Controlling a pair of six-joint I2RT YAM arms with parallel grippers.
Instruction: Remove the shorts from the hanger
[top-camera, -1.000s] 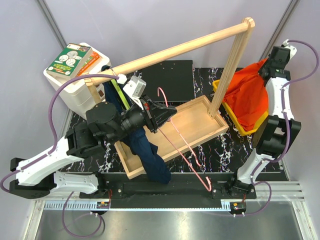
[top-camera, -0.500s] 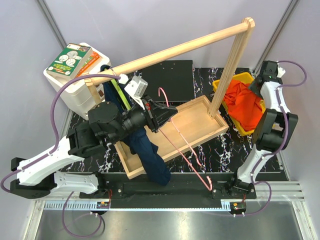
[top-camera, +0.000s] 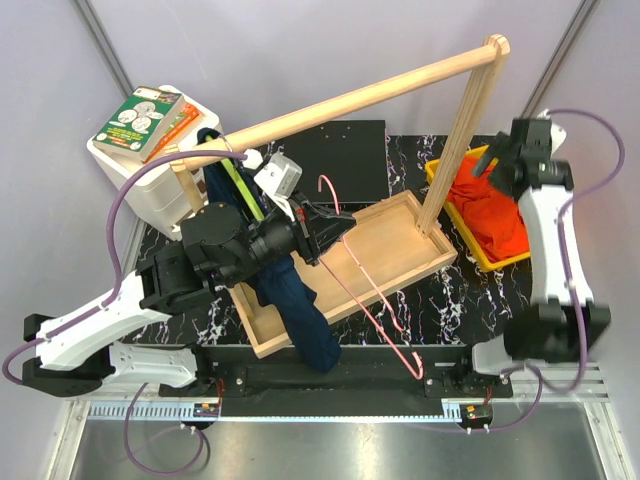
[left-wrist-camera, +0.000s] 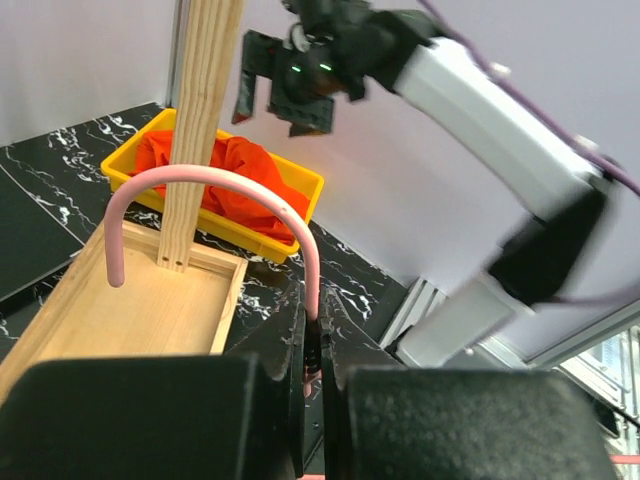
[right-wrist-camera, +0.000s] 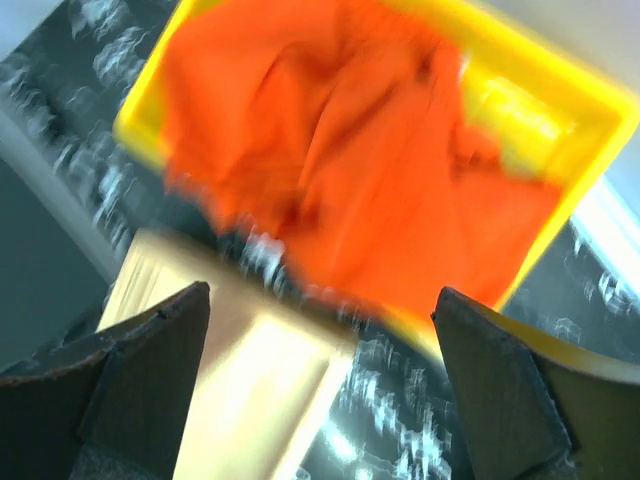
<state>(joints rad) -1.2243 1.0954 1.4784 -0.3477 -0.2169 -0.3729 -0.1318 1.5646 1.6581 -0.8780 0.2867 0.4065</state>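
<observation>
1 pair off, 1 pair to go: my left gripper pinches the hanger and my right is empty over the bin.

At the left the navy shorts (top-camera: 300, 320) hang from up by the wooden rail (top-camera: 360, 95), yellow-green waistband strip (top-camera: 240, 188) uppermost, trailing over the near edge of the wooden tray (top-camera: 400, 250); I cannot tell what holds them there. My left gripper (top-camera: 330, 224) is pressed together on the wire of the pink hanger (left-wrist-camera: 210, 178), which looks bare. At the right the orange shorts (top-camera: 492, 205) lie heaped in the yellow bin (right-wrist-camera: 560, 110), with my right gripper (top-camera: 490, 160) just above them, fingers spread, holding nothing. I judge the orange pair not quite done. The next move calls for my free right arm to stay at the bin and close on the orange pair again.
</observation>
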